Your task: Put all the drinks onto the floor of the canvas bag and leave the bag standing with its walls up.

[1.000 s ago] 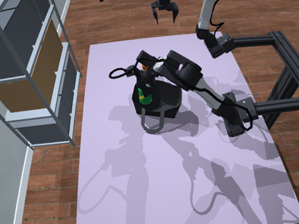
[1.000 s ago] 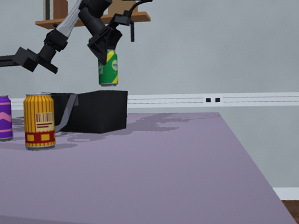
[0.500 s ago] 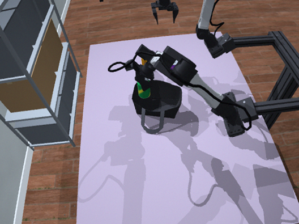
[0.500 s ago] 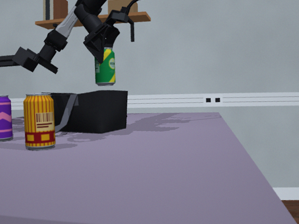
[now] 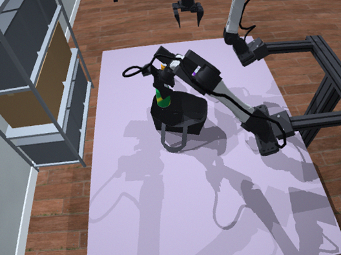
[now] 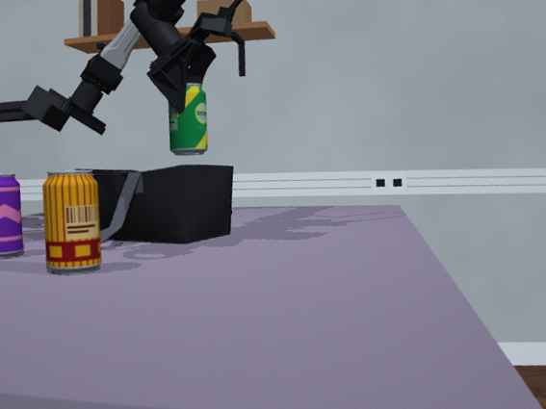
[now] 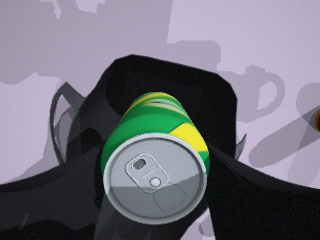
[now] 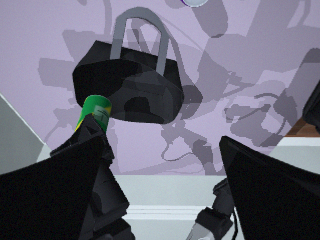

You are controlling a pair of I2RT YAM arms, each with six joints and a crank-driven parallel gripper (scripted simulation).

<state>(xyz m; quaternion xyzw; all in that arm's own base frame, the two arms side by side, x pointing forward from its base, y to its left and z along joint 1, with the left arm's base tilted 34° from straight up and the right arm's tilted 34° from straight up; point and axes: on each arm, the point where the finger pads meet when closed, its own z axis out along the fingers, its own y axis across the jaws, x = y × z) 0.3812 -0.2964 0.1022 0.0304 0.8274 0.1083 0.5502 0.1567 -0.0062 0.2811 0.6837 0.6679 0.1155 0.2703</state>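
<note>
Nearly upright, the green-and-yellow soda can [image 5: 164,102] [image 6: 193,130] [image 7: 155,177] [image 8: 95,106] hung between the left gripper's [image 5: 164,92] [image 6: 186,98] [image 7: 156,160] [image 8: 92,125] fingers, above the canvas bag [image 5: 194,129] [image 6: 183,205] [image 7: 215,95] [image 8: 170,107], toward the desk's [image 5: 180,222] [image 6: 275,321] [image 7: 25,120] [image 8: 30,60] edge opposite the arm mounts; the right gripper [image 5: 189,25] [image 8: 161,139] gaped wide.
</note>
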